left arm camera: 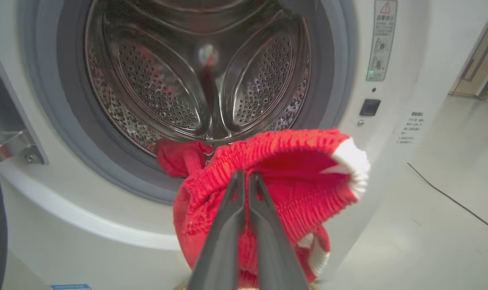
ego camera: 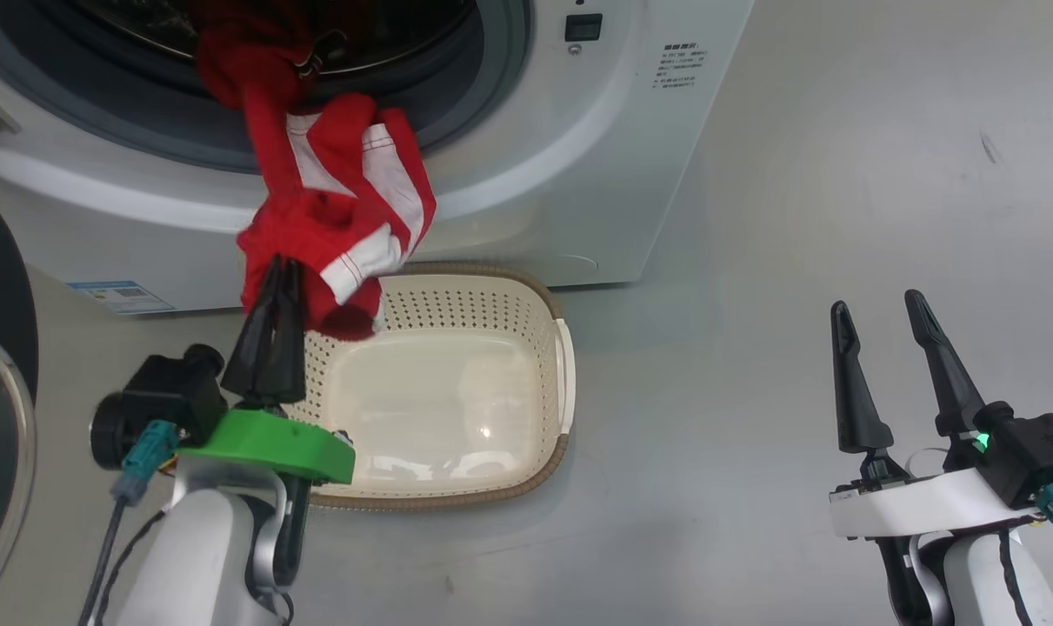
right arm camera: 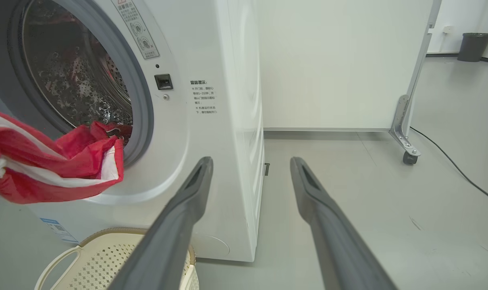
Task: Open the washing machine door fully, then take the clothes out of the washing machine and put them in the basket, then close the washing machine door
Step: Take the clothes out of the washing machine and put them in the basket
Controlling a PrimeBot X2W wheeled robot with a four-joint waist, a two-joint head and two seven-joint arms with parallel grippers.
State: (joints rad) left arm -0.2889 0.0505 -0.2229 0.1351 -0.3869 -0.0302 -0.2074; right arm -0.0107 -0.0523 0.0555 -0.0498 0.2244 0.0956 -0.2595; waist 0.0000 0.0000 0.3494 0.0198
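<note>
Glossy grey floor (ego camera: 839,191), perforated cream basket (ego camera: 456,306)

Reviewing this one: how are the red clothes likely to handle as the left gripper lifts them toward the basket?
Probably floppy: the clothes sag in folds from where the left gripper pinches them. Likely light, since that one shut pinch carries the hanging bunch. One end lies inside the washing machine, so it may drag on the gasket.

Bright, even indoor light; soft shadows on grey floor (ego camera: 752,435); glare spot inside cream perforated plastic basket (ego camera: 456,400); wrist views edge-bowed
</note>
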